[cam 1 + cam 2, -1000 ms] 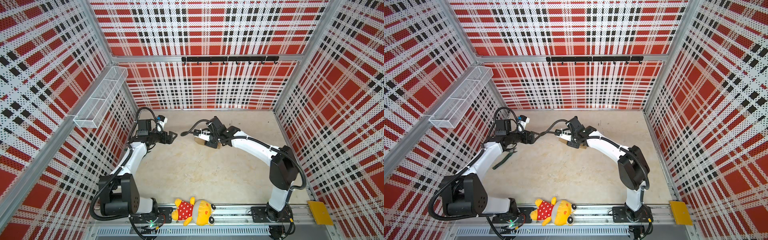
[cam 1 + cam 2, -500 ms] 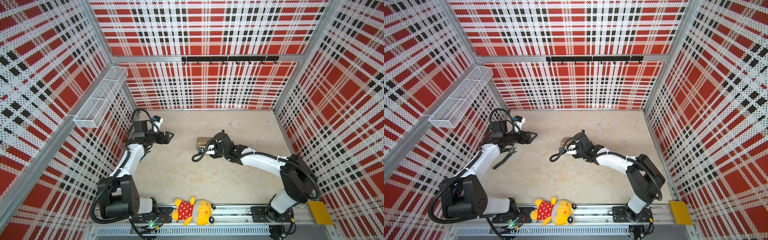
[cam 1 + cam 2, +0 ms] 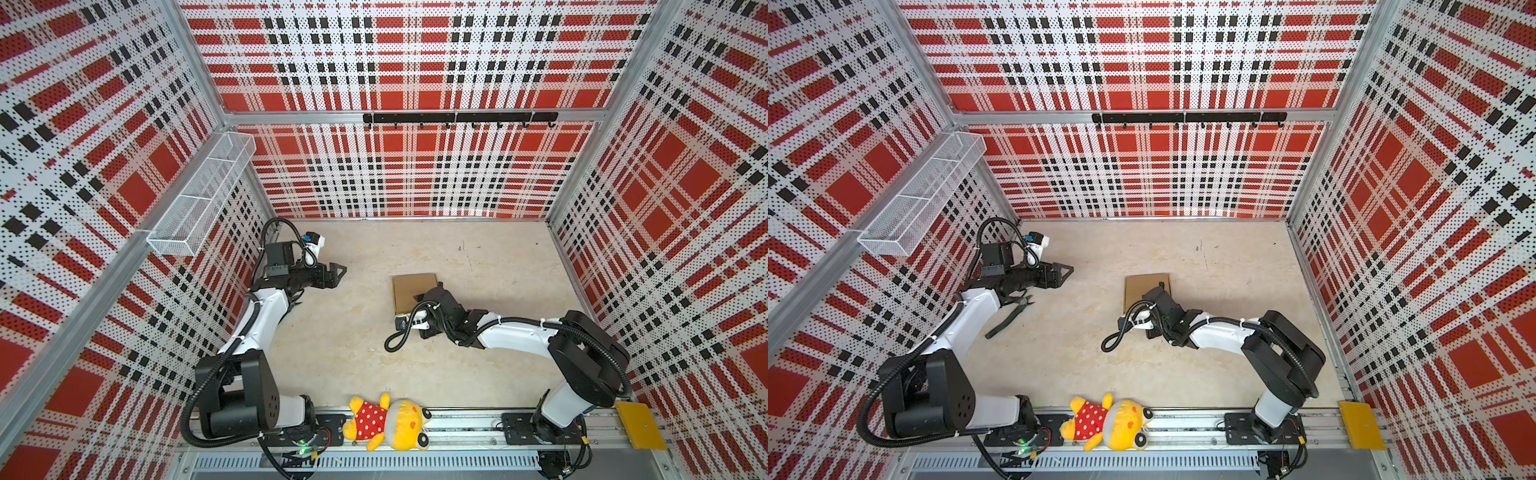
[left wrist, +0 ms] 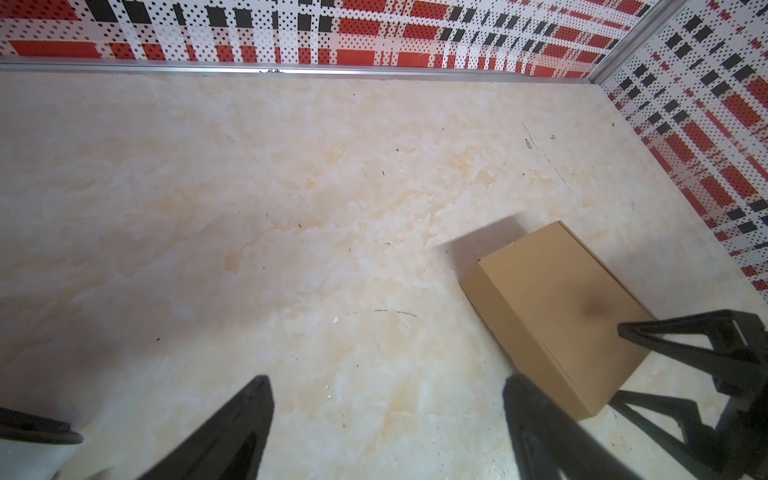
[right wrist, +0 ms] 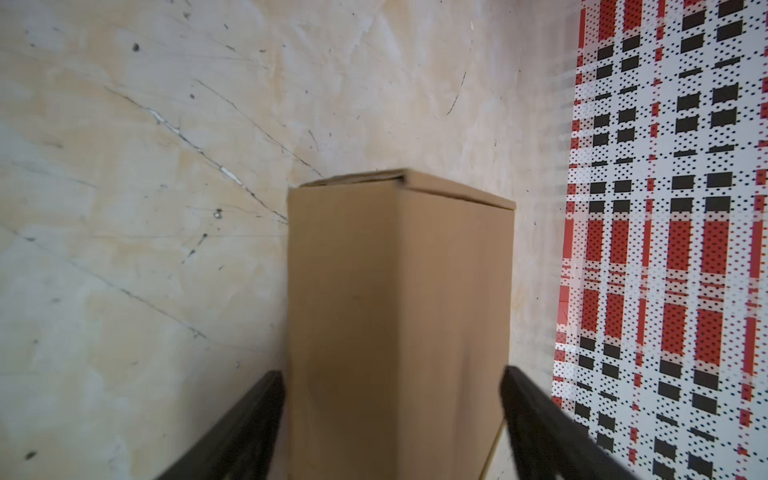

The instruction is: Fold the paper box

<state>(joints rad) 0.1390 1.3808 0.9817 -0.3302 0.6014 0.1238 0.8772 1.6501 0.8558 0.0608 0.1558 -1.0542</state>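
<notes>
Paper box: the paper box (image 3: 409,286) is lying closed near the middle of the tabletop (image 3: 498,257), well clear of every edge. In both top views its near end is hiding under the right arm (image 3: 511,334), so we are seeing only the far part of the lid.
Right gripper: the right gripper (image 5: 390,374) is straddling that near end, one finger on each side. Its wrist view is blurring the contact, but it is opening, not pinching the cardboard.
Left gripper: the left gripper (image 4: 386,382) is hovering toward the tabletop's left edge, jaws spread with nothing between them. The frame is cutting off the finger bases.
Tool: a dark-handled tool (image 3: 1009,318) is lying partly under the left arm (image 3: 963,316) by the left edge; we are making out too little to name it.
Near edge: a yellow plush toy (image 3: 386,422) is resting on the rail (image 3: 457,424), with a yellow plate (image 3: 638,424) at the near right corner.
</notes>
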